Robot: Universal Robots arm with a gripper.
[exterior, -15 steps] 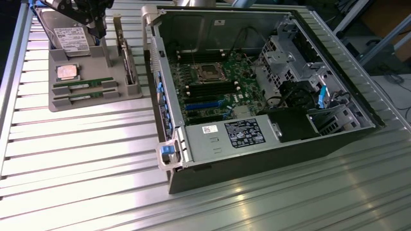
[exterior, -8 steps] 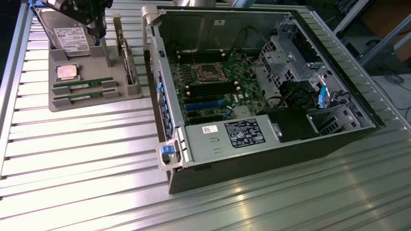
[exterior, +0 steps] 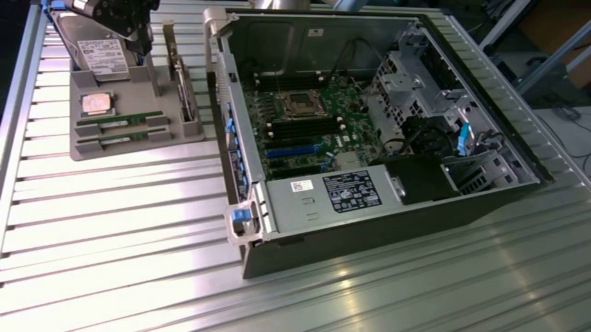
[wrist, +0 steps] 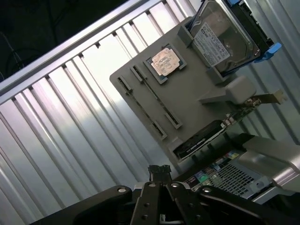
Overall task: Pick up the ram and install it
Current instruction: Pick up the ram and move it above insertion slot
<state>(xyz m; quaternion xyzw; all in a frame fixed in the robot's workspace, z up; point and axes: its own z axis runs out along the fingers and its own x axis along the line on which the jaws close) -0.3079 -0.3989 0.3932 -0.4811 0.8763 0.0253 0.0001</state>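
Two ram sticks sit side by side in the gray tray (exterior: 138,149), on the exterior view's left. One is the far ram stick (exterior: 120,119) and the other is the near ram stick (exterior: 118,140). Each one rests on its thin edge in its own holder. You have not picked either of them up yet.

Your gripper (exterior: 137,45) hangs over the far end of the tray, above the hard drive (exterior: 99,52). It is well apart from both sticks. In the wrist view its fingers (wrist: 151,190) are pressed together, and I see nothing between them. So the tool is closed all the way and has hold of nothing.

The processor chip (exterior: 95,102) lies in the tray between the hard drive and the far stick. The expansion card (exterior: 185,90) stands up along the tray's right side.

The computer case (exterior: 369,238) lies open on the table (exterior: 111,228), to the right of the tray. Inside it you can see the green board (exterior: 319,142). The long dark memory slots (exterior: 300,129) are just near the square socket (exterior: 300,104), and they look empty to me.

So I think the job is at its very start. No stick is in the tool and no stick is in the board. Both the picking up and the putting in are left to do.
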